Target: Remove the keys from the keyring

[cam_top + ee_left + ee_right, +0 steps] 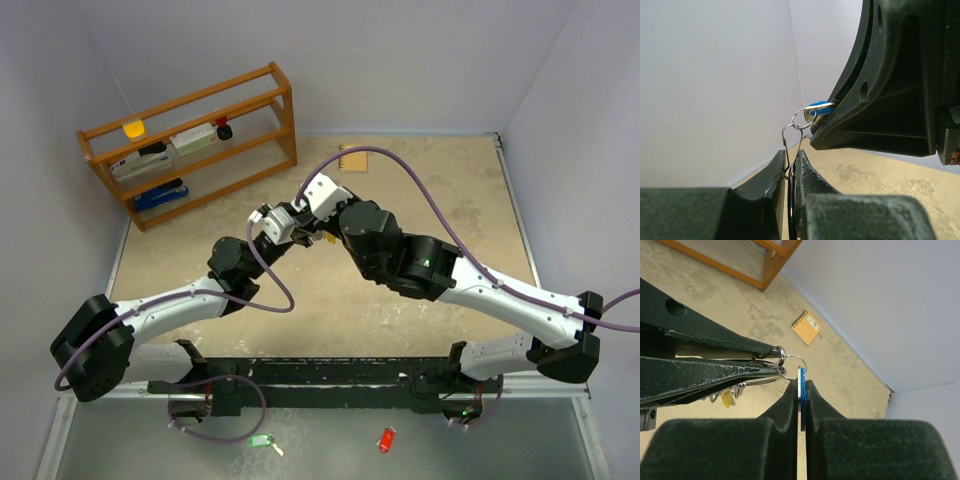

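My left gripper (pixel 296 232) is shut on the keyring (pixel 784 137), a thin silver wire pinched between its fingertips (pixel 791 157), above the middle of the table. My right gripper (pixel 306 218) meets it tip to tip and is shut (pixel 801 382) on the blue-tagged key (pixel 803 386). A small split ring (pixel 788 367) links that key to the keyring. The blue tag also shows in the left wrist view (pixel 820 106), against the right fingers. The yellow-tagged key (pixel 726 398) and several small silver keys hang under the left fingers (pixel 705 375).
A wooden shelf (pixel 190 140) with small items stands at the back left. An orange spiral notebook (pixel 353 158) lies at the back centre, also in the right wrist view (pixel 807 327). A green tag (pixel 260 440) and a red tag (pixel 386 440) lie on the near ledge.
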